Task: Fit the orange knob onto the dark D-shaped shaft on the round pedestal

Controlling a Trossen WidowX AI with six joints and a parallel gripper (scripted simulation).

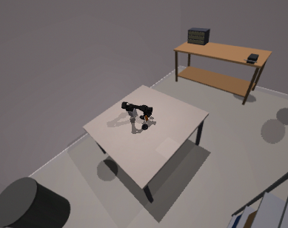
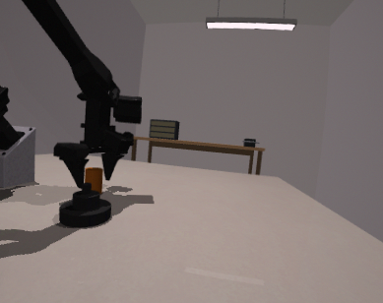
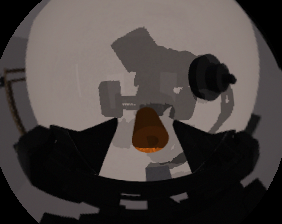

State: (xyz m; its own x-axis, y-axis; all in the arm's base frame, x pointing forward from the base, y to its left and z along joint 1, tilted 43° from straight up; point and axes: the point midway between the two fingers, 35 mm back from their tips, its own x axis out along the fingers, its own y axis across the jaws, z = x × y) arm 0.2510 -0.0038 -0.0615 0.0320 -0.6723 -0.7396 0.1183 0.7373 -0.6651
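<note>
on the pale table (image 1: 121, 141) (image 2: 225, 221) (image 3: 57, 95), near the arm (image 1: 138, 107) (image 2: 90, 74), i had the orange knob (image 1: 146, 118) (image 2: 95, 180) (image 3: 150, 131) standing upright, off the shaft. my claw (image 2: 95, 181) (image 3: 146, 121) was released, its fingers spread and pointing down on either side of the knob with nothing clamped between them. the round pedestal (image 1: 144, 126) (image 2: 85, 212) (image 3: 204, 77) sat just beside the knob, its dark shaft (image 2: 87, 187) (image 3: 232, 79) bare and sticking up. from the exterior view, the pedestal stood in front of the knob and the shaft's tip came up against one finger in my line of sight; i could not tell whether they touched. the arm's shadow lay across the tabletop around both pieces.

beyond the table i saw a wooden workbench (image 1: 223, 53) (image 2: 201, 144), with a drawer cabinet (image 1: 198, 36) (image 2: 163, 129) at one end and a small dark device (image 1: 252, 58) (image 2: 249, 143) at the other. a big dark cylinder (image 1: 47, 207) stood on the floor well apart from the table, and a lamp (image 2: 251, 25) hung overhead.
</note>
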